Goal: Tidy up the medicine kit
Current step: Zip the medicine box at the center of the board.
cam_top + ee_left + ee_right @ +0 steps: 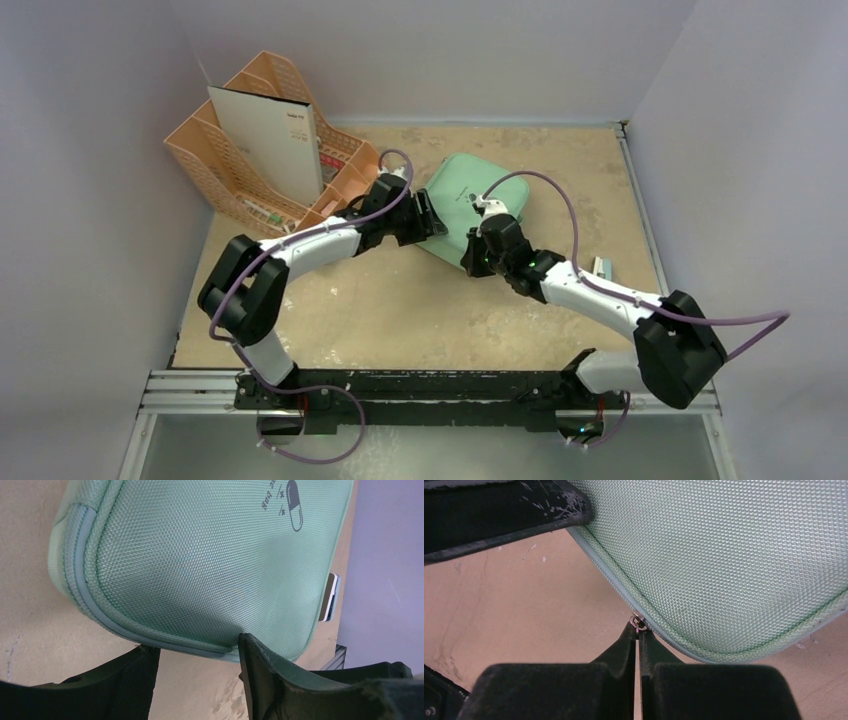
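The right end effector (639, 630) was clenched on the small metal zipper pull (638, 622), pinched between its fingertips at the rim of the mint-green medicine kit (734, 560). The kit lay printed side up on the desk (524, 610), just ahead of those fingers. The left end effector (197, 647) was released, jaws apart, its tips at a rounded corner of the kit. Farther off to its left stood a peach organizer (240, 160) holding a white sheet.

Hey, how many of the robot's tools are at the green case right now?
2. The left tool sits open at the case's left edge; the right tool is shut on the zipper pull at its near edge. Neither is hidden.
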You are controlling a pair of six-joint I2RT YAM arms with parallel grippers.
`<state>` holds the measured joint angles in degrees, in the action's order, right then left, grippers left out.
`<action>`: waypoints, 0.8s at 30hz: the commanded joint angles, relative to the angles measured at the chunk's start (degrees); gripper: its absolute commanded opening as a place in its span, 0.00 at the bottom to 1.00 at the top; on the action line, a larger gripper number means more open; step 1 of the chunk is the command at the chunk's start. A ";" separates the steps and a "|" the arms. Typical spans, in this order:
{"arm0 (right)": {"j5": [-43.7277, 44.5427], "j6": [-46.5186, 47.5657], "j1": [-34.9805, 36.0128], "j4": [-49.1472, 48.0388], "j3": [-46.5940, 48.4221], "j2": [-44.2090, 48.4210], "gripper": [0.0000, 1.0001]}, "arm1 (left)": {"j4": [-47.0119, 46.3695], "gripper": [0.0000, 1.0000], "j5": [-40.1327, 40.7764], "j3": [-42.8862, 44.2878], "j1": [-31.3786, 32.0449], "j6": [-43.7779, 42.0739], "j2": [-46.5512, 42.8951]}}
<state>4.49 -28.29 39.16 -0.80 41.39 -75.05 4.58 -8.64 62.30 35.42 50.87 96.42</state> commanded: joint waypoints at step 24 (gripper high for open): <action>12.98 8.76 -0.98 7.58 -3.57 7.08 0.00 | 7.40 0.27 10.21 4.25 -2.70 -5.55 12.11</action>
<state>12.12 -22.68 38.87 3.27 38.92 -72.53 5.30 -7.09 66.63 35.75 52.42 103.70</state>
